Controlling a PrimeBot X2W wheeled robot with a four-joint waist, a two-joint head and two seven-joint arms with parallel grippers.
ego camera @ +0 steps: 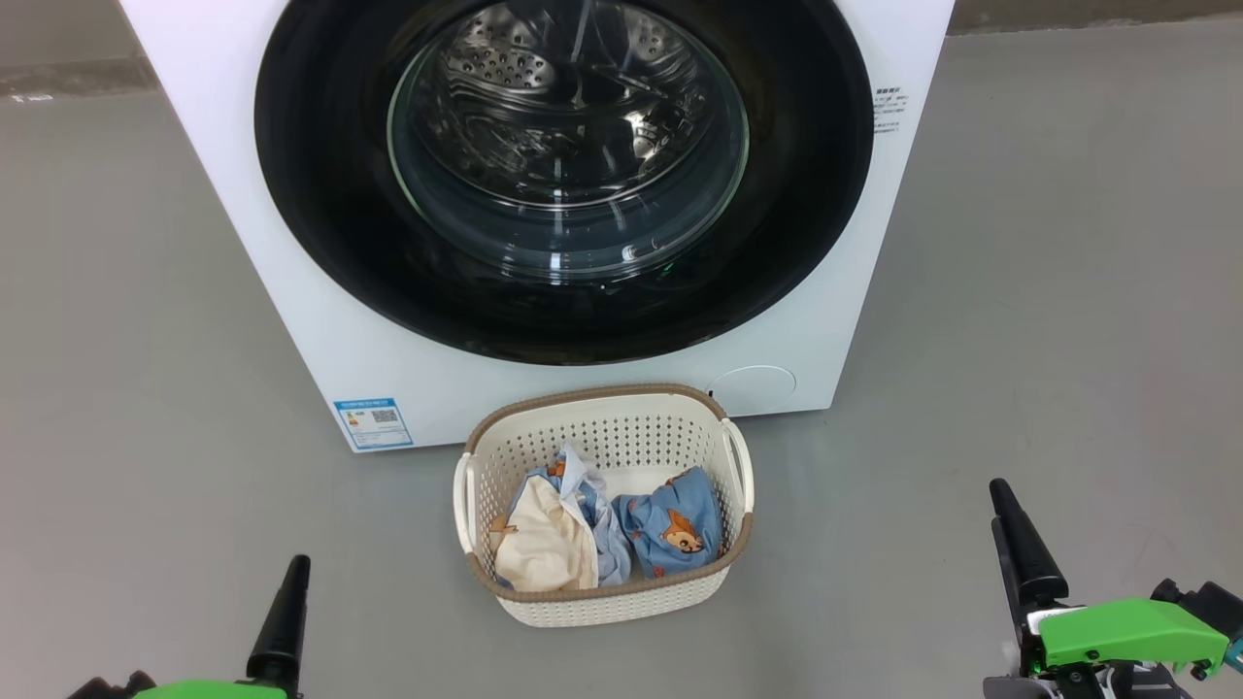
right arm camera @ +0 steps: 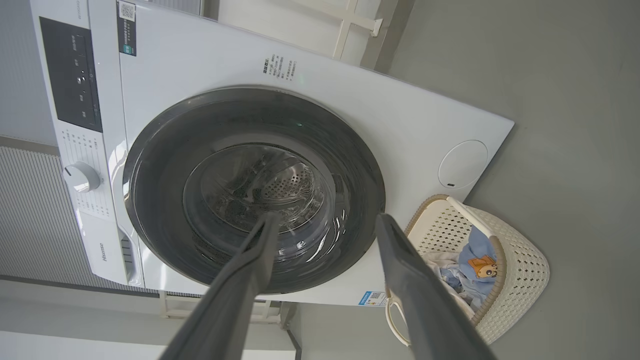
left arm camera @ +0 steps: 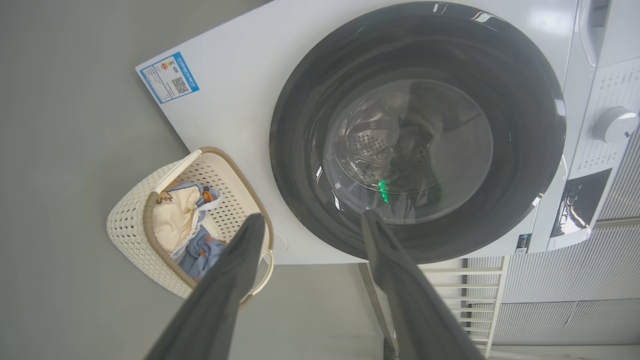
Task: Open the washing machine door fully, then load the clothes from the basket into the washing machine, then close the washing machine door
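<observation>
Nearest you, your left gripper [left arm camera: 311, 216] is released: its two dark fingers stand spread wide apart with nothing between them. Your right gripper [right arm camera: 327, 217] is likewise released and empty, fingers well apart. In the head view both sit low at the bottom corners, above the grey floor [ego camera: 146, 388], touching nothing.

Just beyond and between them the basket [ego camera: 612, 607] stands upright on the floor, right in front of the washing machine [ego camera: 291, 291]; you cannot tell whether its far rim touches the machine's front. The clothes [ego camera: 670, 529] all lie inside it as two crumpled bundles: on the left a blue one with its cream side turned up, on the right a blue one showing an orange animal print. Neither gripper is near them.

Behind the basket, low on the machine's white front, you have the blue label [ego camera: 373, 423] to the left and the round hatch [ego camera: 753, 388] to the right. Above these the door [ego camera: 320, 194] lies flat against the front, shut, its wide black rim glossy. Through its clear glass bowl you can see the steel drum [ego camera: 544, 97] with its rows of holes. At the machine's top, the left wrist view shows a white dial [left arm camera: 615, 125].
</observation>
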